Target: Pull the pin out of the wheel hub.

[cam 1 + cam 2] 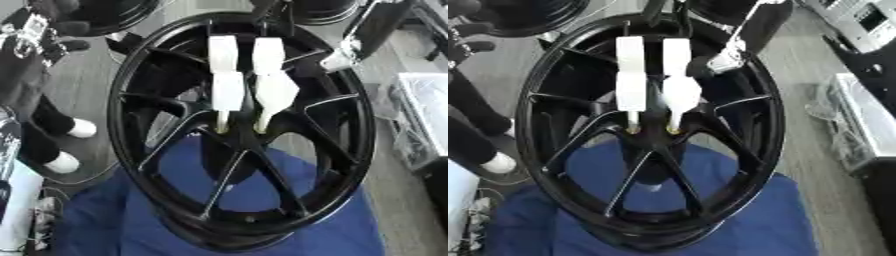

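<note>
A large black spoked wheel hub (166, 165) stands tilted on a blue cloth. One hand (229, 90) reaches in from the upper right, and I take it for my right. Two pale blocky objects on thin stems stand side by side, a small gap between them. Their thin tips rest at the hub's centre, where the spokes meet. A small yellowish spot (673, 130) shows at each tip; I cannot make out a pin beyond that. Nothing is visibly clasped. The other hand shows at the upper left.
The blue cloth (105, 220) covers the surface under the wheel. A person's dark legs and white shoes (77, 128) stand at the left. A dark robot arm with a white gripper (338, 60) is at the rim's upper right. A clear plastic box (872, 115) lies at the right.
</note>
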You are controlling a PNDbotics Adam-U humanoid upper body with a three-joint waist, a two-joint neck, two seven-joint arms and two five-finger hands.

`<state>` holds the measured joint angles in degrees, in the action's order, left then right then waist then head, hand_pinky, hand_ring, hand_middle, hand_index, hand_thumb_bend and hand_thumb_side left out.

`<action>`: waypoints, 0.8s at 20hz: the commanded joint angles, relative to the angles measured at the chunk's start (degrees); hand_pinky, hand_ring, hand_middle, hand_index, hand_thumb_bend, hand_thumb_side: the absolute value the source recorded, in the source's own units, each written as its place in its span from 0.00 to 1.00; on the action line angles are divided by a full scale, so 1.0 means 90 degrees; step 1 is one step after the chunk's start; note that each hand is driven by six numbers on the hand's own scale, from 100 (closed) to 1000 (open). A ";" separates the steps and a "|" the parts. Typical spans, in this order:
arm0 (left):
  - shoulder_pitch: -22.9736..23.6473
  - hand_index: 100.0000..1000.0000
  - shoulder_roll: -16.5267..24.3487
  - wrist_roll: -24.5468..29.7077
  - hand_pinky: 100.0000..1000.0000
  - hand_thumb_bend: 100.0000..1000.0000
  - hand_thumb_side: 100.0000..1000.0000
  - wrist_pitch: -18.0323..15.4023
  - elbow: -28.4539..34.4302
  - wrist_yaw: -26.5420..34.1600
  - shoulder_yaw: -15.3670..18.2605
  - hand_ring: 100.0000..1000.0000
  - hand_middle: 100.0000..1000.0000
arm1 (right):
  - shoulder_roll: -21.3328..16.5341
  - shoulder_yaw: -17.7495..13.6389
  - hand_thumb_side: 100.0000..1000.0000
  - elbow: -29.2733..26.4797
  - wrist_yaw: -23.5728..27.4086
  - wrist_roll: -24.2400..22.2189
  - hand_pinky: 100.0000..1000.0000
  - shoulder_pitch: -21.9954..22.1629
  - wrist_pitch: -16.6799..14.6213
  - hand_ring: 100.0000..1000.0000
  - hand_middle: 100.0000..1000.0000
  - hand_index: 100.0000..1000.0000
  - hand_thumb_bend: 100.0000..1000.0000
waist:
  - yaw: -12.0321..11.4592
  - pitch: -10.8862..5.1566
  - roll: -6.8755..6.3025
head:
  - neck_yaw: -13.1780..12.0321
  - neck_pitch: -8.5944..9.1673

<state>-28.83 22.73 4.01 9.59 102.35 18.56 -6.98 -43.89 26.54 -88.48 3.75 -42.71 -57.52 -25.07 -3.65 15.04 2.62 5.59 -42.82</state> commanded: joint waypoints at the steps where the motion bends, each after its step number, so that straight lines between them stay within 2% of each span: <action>1: -0.0106 0.78 0.0152 0.0031 0.75 0.00 0.56 -0.0009 0.0062 -0.0003 -0.0001 0.78 0.82 | -0.0050 -0.0046 0.31 0.0033 -0.0129 -0.1028 0.68 -0.0029 -0.1105 0.45 0.71 0.84 0.31 | -0.0010 -0.0132 -0.0026 | -0.0005 -0.0032; 10: -0.0120 0.78 0.0145 0.0058 0.75 0.00 0.56 0.0001 0.0061 -0.0005 -0.0023 0.78 0.82 | 0.0017 -0.0042 0.32 0.0090 -0.0343 -0.1028 0.65 0.0171 -0.1156 0.42 0.68 0.83 0.30 | -0.0017 -0.0125 -0.0029 | -0.0017 -0.0035; 14: -0.0122 0.78 0.0145 0.0078 0.75 0.00 0.56 0.0005 0.0058 -0.0007 -0.0037 0.78 0.82 | 0.0008 -0.0073 0.32 0.0107 -0.0361 -0.1028 0.70 0.0223 -0.1153 0.52 0.67 0.82 0.29 | -0.0013 -0.0124 -0.0029 | -0.0041 -0.0031; 16: -0.0122 0.78 0.0147 0.0088 0.75 0.00 0.56 0.0007 0.0056 -0.0008 -0.0043 0.78 0.82 | 0.0003 -0.0085 0.32 0.0107 -0.0349 -0.1028 0.70 0.0247 -0.1130 0.52 0.67 0.82 0.29 | -0.0012 -0.0123 -0.0029 | -0.0056 -0.0035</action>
<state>-29.00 22.73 4.58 9.68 102.35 18.56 -7.46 -43.01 26.85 -87.45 0.73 -42.24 -54.52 -25.54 -3.73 15.04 2.57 5.35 -43.01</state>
